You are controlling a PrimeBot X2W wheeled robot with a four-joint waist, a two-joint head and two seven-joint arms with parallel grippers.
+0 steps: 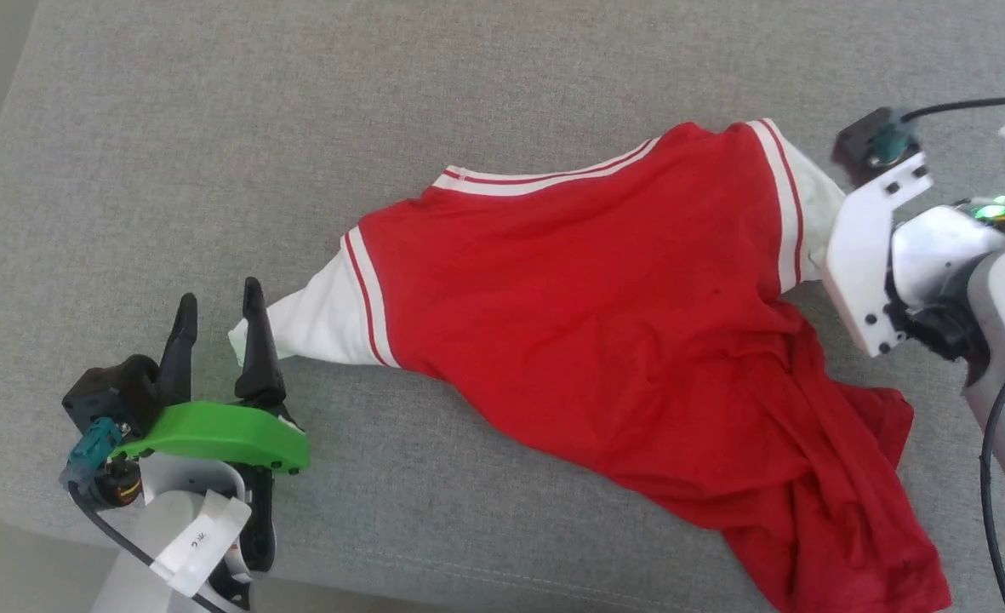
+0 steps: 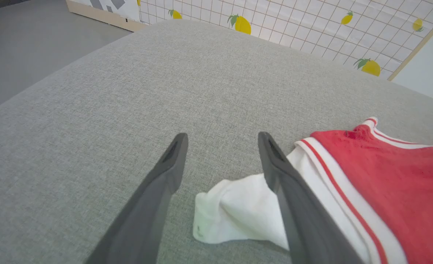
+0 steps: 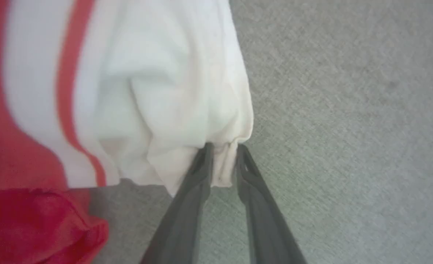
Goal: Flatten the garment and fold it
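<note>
place: home-like room | cues: grey upholstered cushion (image 2: 201, 73); lemon-print wall (image 2: 311, 29)

**Head view.** Set high, facing steeply down on the grey cushion (image 1: 213, 128). Middle distance. Takes in the garment (image 1: 604, 289) from end to end, with the left gripper (image 1: 219, 291) at lower left.

**Left wrist view.** Set low and near the cushion, facing along the left gripper's two fingers toward a lemon-print wall panel (image 2: 311, 25) and a grey floor (image 2: 25, 40). Shares with the head view one white sleeve tip (image 2: 234, 212) and its striped seam.

**Right wrist view.** Set very close and blurred, facing down along the right gripper (image 3: 225, 145) onto the other sleeve (image 3: 172, 91) and the cushion beside it. Shares that sleeve with the head view, at the garment's right end.
</note>
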